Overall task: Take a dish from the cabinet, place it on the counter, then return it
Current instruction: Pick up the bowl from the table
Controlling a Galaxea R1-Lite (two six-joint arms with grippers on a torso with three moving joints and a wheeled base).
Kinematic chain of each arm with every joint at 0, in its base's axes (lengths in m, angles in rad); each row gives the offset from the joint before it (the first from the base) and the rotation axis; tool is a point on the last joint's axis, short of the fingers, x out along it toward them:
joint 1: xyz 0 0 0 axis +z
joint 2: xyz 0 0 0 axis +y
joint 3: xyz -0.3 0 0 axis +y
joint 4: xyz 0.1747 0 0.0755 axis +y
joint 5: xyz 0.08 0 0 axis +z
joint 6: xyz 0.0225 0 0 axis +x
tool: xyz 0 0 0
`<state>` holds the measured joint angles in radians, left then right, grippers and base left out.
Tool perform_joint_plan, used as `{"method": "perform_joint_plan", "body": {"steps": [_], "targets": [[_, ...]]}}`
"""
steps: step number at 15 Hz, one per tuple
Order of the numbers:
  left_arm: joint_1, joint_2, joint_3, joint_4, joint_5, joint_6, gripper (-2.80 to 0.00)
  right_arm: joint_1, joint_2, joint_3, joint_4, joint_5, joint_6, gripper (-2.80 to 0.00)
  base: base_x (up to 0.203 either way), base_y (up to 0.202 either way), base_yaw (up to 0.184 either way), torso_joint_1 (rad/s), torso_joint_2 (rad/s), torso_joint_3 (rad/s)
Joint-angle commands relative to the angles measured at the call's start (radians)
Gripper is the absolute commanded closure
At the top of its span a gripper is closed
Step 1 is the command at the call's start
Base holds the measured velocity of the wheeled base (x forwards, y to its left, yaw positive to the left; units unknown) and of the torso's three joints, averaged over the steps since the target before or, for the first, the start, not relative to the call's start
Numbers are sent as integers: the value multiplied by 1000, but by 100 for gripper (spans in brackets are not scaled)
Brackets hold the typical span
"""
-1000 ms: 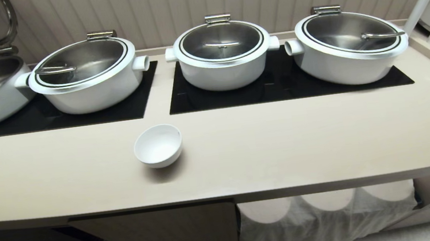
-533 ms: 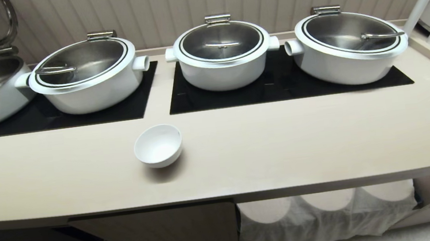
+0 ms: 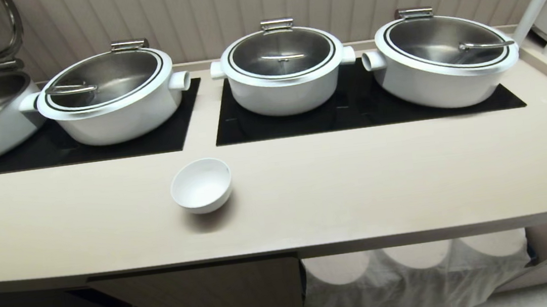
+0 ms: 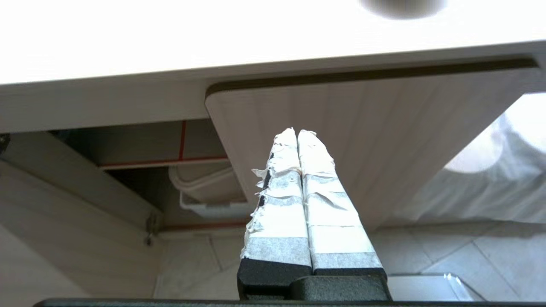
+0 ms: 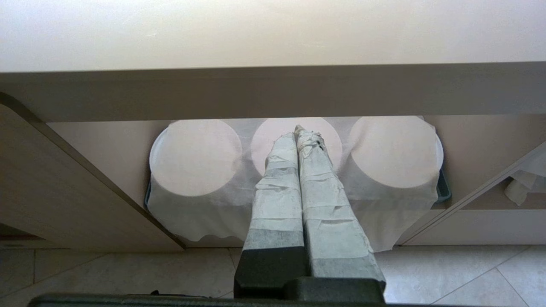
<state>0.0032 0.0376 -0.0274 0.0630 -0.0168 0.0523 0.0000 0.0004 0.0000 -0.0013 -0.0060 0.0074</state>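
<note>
- The dish (image 3: 201, 185), a small plain white bowl, is sitting upright on the counter (image 3: 358, 190), mouth facing up; being round, it is showing me no long axis. It is glossy, deep and narrowing toward its base, and is casting a soft shadow toward the counter's front edge.
- It is standing well apart from the three lidded white pots (image 3: 284, 68) resting on the black hob plates (image 3: 365, 108) behind it.
- Below, the cabinet (image 4: 362, 140) door is hanging open, showing a dark interior with red-edged shelving.
- I am seeing the left gripper (image 4: 297, 133) below counter level, taped fingers pressed together on nothing, pointing at that door.
- The right gripper (image 5: 296, 130) is likewise closed and empty, facing cloth-covered stacks (image 5: 294, 170).
</note>
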Motion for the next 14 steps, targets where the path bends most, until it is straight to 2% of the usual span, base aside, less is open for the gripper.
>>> {"method": "perform_joint_plan", "body": {"steps": [1,10,14], "targets": [[0,-38,1,0,-1,0,0,0,0,0,0,0,0,0,0,0,0,0,0,0],[0,-38,6,-14,3,-8,0,1,0,0,0,0,0,0,0,0,0,0,0,0],[0,-38,18,-52,26,-11,0,1,0,0,0,0,0,0,0,0,0,0,0,0]]}}
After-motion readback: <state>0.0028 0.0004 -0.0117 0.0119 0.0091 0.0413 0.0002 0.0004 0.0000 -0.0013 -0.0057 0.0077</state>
